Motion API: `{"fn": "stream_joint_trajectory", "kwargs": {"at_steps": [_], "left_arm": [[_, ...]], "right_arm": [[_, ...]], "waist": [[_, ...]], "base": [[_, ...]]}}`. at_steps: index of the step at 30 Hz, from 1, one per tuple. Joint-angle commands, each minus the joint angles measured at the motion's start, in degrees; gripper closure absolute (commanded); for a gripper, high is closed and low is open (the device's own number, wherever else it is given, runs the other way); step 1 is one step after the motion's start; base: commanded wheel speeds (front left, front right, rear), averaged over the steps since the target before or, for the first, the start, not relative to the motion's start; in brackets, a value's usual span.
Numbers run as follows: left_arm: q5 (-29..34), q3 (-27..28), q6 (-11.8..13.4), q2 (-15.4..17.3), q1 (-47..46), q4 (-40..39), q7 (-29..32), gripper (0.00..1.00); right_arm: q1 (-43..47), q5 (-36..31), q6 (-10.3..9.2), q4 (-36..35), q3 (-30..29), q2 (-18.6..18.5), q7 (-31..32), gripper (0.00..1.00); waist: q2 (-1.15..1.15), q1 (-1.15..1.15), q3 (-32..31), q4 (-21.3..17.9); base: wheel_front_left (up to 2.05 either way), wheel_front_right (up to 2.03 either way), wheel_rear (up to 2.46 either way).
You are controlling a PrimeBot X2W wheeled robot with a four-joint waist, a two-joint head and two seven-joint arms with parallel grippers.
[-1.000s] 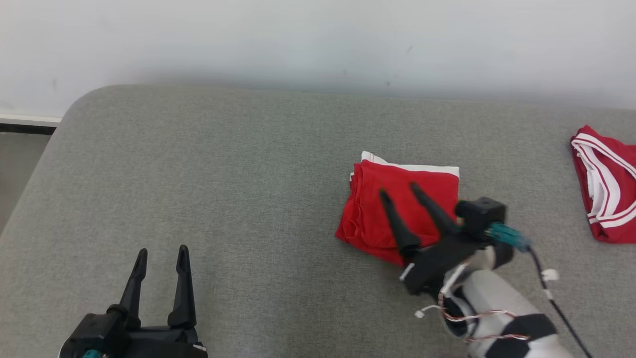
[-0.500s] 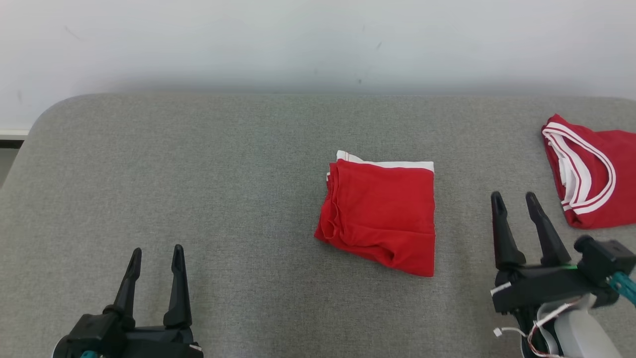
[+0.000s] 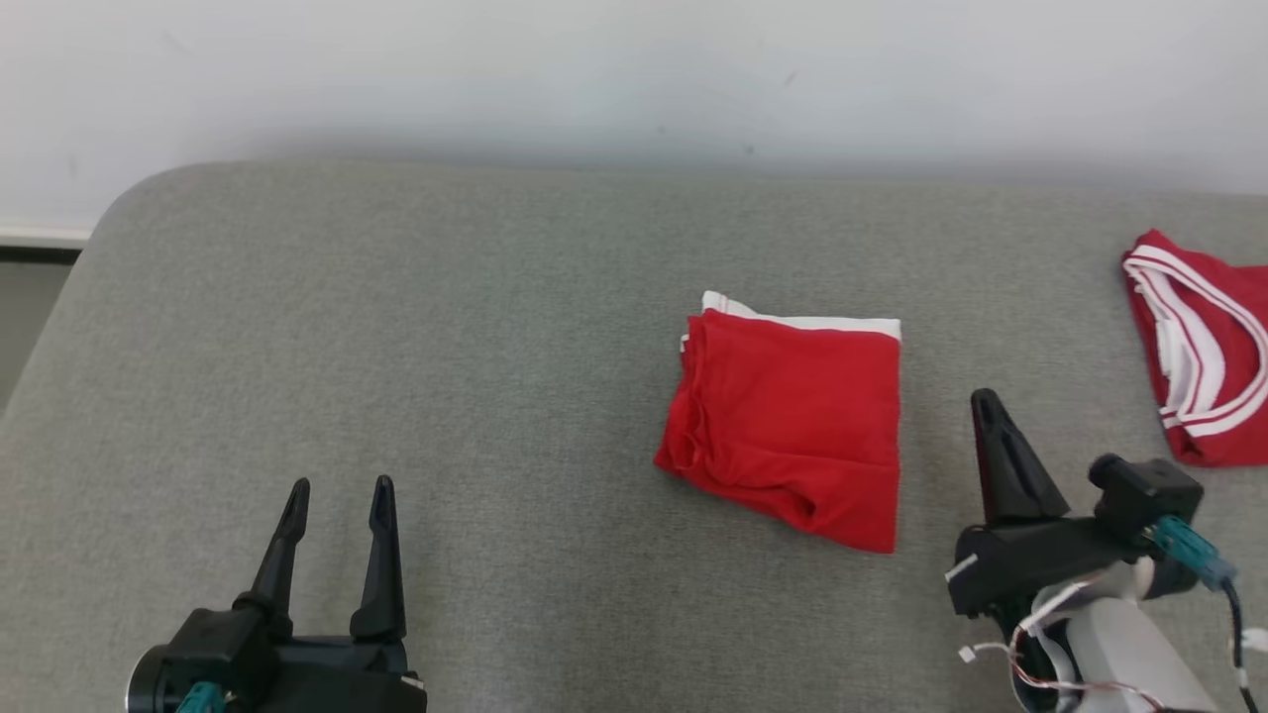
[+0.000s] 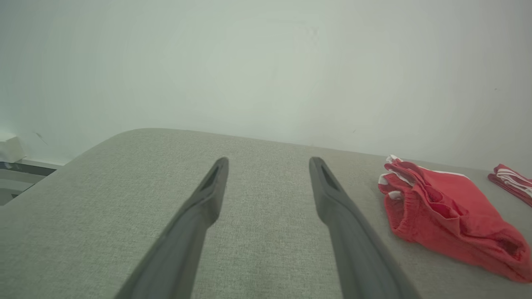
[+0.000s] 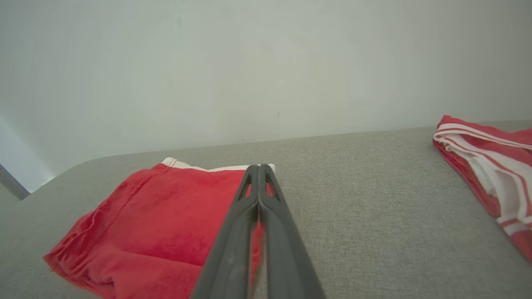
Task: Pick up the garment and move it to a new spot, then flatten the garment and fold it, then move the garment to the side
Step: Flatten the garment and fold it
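Right gripper (image 3: 986, 401) sits lower right of the head view. Its two dark fingers are pressed together into one spike pointing up the frame, pinching no cloth. In the right wrist view the right gripper (image 5: 259, 167) shows its fingers shut flush. A teal connector (image 3: 1184, 547) and thin wires hang off its wrist.

Left gripper (image 3: 340, 485) is at lower left of the head view, fingers spread, with grey fabric visible between them. In the left wrist view the left gripper (image 4: 269, 160) has the same wide gap with nothing in it.

Folded red garment (image 3: 792, 416) lies right of centre in the head view, just left of the right gripper and not touching it. It is a rough square with a white edge along its top side and a bunched fold at its lower edge. It shows at centre-right in the left wrist view (image 4: 449, 207) and lower left in the right wrist view (image 5: 166, 207).

Striped red garment (image 3: 1209, 356), with white bands, is at the right edge, well apart from the folded one.

Both lie on a grey padded surface (image 3: 446, 347) with a rounded upper-left corner. A pale wall (image 3: 594, 69) runs across the top.
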Motion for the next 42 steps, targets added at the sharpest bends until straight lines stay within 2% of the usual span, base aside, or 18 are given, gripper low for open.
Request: {"fn": "stream_joint_trajectory", "kwargs": {"at_steps": [1, 5, 10, 18, 27, 31, 36, 42], "left_arm": [[0.06, -0.08, -0.02, 0.05, -0.86, -0.01, -0.16, 0.00], [-0.58, -1.10, -0.06, 0.03, -1.66, 0.40, -0.16, 0.00], [-1.18, -1.81, -0.07, 0.04, -2.16, 0.53, -0.16, 0.00], [-2.04, -2.76, -0.08, 0.03, -3.34, 0.67, -0.16, 0.00], [-2.43, -3.47, 0.28, 0.03, -4.31, 0.80, -0.16, 0.00], [-2.15, -3.22, 0.62, 0.04, -3.85, 0.63, -0.16, 0.00], [-1.16, -2.47, 0.53, 0.03, -3.15, 0.44, -0.16, 0.00], [-0.15, -1.21, 0.32, 0.04, -3.12, 0.50, -0.16, 0.00]], "right_arm": [[-1.08, -0.77, -0.15, 1.55, 0.46, 0.23, -0.02, 1.00], [-5.81, -1.40, -0.15, 9.59, 1.86, 1.56, -0.02, 1.00], [-9.67, -2.32, -0.15, 16.38, 1.98, 3.49, -0.04, 1.00], [-11.91, -4.63, -0.15, 19.67, 5.41, 6.72, -0.02, 1.00], [-13.00, -2.48, -0.15, 18.77, 13.27, 8.28, -0.02, 1.00], [-13.10, -0.02, -0.15, 16.28, 16.50, 8.17, -0.03, 1.00], [-12.24, -0.94, -0.15, 11.50, 15.65, 8.21, -0.04, 1.00], [-9.40, -3.89, -0.15, 5.14, 11.55, 6.94, -0.03, 1.00]], "waist": [[0.00, 0.00, 1.05, 1.32], [0.00, 0.00, 2.33, 3.68], [0.00, 0.00, 3.71, 5.65], [0.00, 0.00, 5.12, 8.10], [0.00, 0.00, 5.55, 9.40], [0.00, 0.00, 5.04, 8.16], [0.00, 0.00, 3.95, 4.31], [0.00, 0.00, 2.53, -0.21]], "base": [[0.00, 0.00, 0.00], [0.00, 0.00, 0.00], [0.00, 0.00, 0.00], [0.00, 0.00, 0.00], [0.00, 0.00, 0.00], [0.00, 0.00, 0.00], [0.00, 0.00, 0.00], [0.00, 0.00, 0.00]]}}
